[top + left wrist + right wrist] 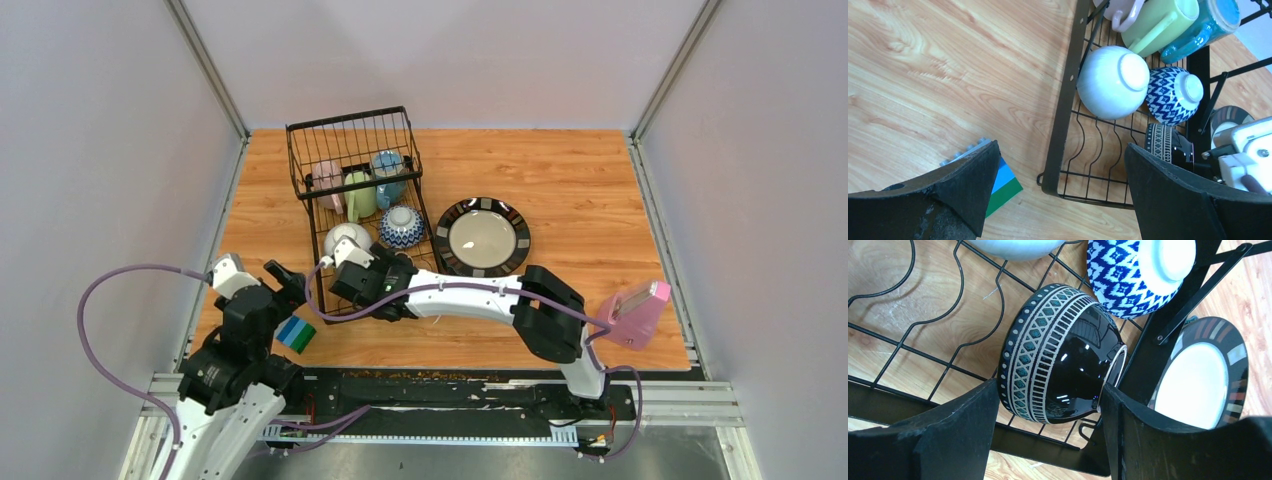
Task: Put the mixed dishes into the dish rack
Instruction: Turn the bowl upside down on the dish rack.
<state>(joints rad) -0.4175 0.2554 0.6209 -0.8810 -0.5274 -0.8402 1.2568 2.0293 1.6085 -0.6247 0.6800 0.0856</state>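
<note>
The black wire dish rack stands at the table's back left. Its tall basket holds a pink mug, a green mug and a blue mug. A white bowl and a blue patterned bowl lie upside down in the low tray. My right gripper is over the tray's near right corner, shut on a dark patterned bowl lying on its side, with one finger at the rim and one at the foot. My left gripper is open and empty above the rack's near left corner. A black-rimmed cream plate lies flat right of the rack.
A blue-green striped sponge block lies on the table under my left gripper, beside the rack's near left corner. A pink plastic container sits at the table's near right edge. Grey walls close in the table on three sides.
</note>
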